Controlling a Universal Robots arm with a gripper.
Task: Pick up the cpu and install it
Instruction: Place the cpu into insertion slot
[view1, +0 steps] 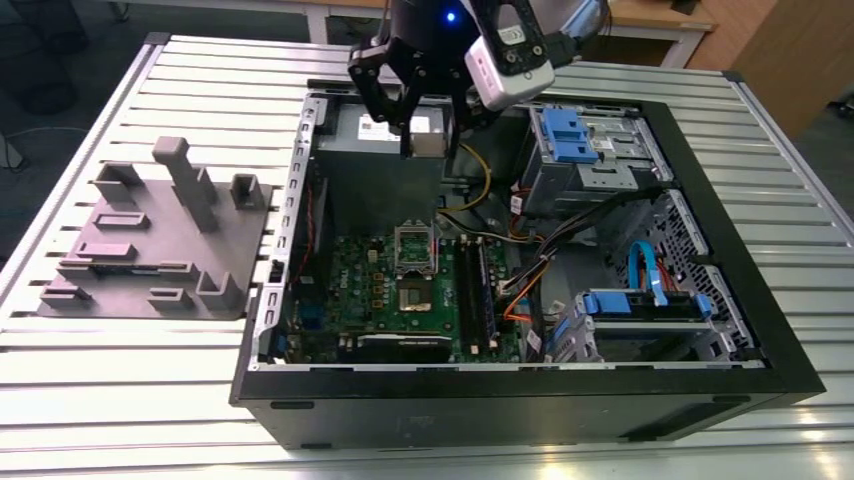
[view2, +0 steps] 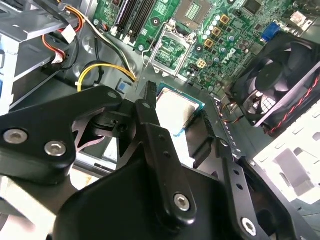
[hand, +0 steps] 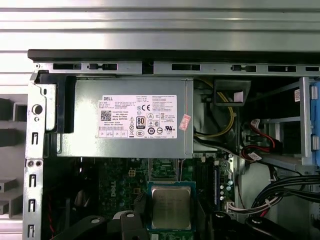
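Observation:
My gripper (view1: 427, 128) hangs over the back of the open computer case (view1: 534, 400), above the power supply. It is shut on the cpu (view1: 427, 143), a small flat square chip with a silver-grey top. In the second wrist view the cpu (view2: 176, 109) sits tilted between the black fingers (view2: 150, 107). In the first wrist view the cpu (hand: 171, 206) lies flat-on, with green board around it. The open socket (view1: 416, 244) on the green motherboard (view1: 360, 290) lies lower in the case, apart from the chip; its metal frame (view2: 170, 50) is in the second wrist view.
A grey metal power supply box (hand: 125, 120) with a white label fills the case's back. A black fan (view2: 280, 85), drive bays with blue latches (view1: 581, 135) and loose cables (view1: 534, 260) crowd the case. A grey fixture with blocks and posts (view1: 160, 240) stands at the exterior view's left.

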